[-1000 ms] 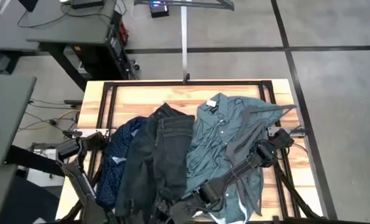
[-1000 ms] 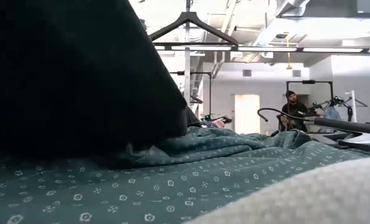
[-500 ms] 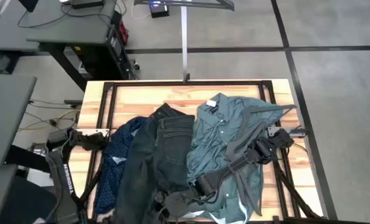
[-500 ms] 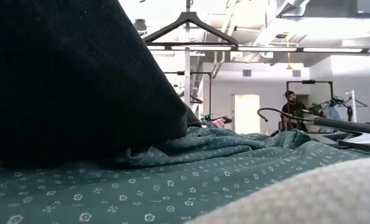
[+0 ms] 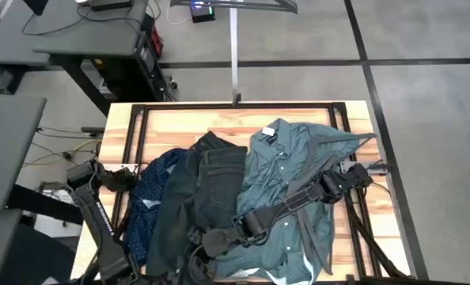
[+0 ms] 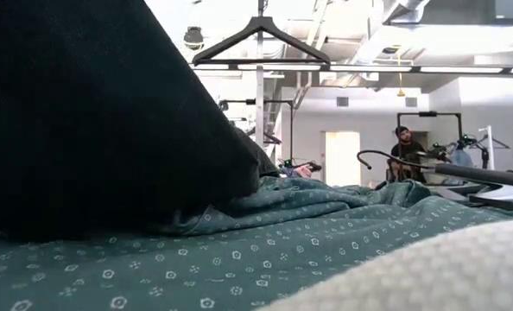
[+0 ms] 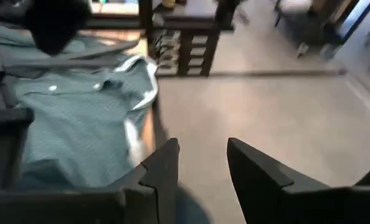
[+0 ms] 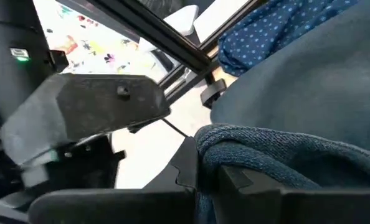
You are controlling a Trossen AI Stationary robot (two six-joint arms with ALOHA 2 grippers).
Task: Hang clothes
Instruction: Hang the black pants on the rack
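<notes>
Right gripper (image 5: 209, 241): closed on a bunched fold of the jeans (image 5: 207, 186), at the garment's 6 o'clock end, near the table's 6 o'clock edge. In the right wrist view the fold humps up between the two dark fingers (image 8: 191, 168), with the blue dotted cloth of the navy shirt (image 8: 266, 31) beyond it. The right arm runs from this grip toward 2 o'clock, across the teal shirt (image 5: 282, 170).

Left gripper (image 7: 203, 149): fingers parted by a moderate gap and holding nothing. Its wrist view looks past them to bare floor and to the hem of the teal shirt at the table edge. The left arm (image 5: 96, 214) lies along the table's 9 o'clock side.

Garments: all three lie overlapping on the wooden table (image 5: 180, 123), the jeans' 6 o'clock end lifted by the right gripper. The jeans are in the middle, the navy shirt touches them at 9 o'clock, and the teal shirt touches them at 3 o'clock, collar toward 12 o'clock.

Surroundings: a rack pole (image 5: 235, 55) stands at the table's 12 o'clock edge. In the low view a black hanger (image 6: 261, 34) hangs on its bar. A person (image 6: 403, 147) sits far across the room.
</notes>
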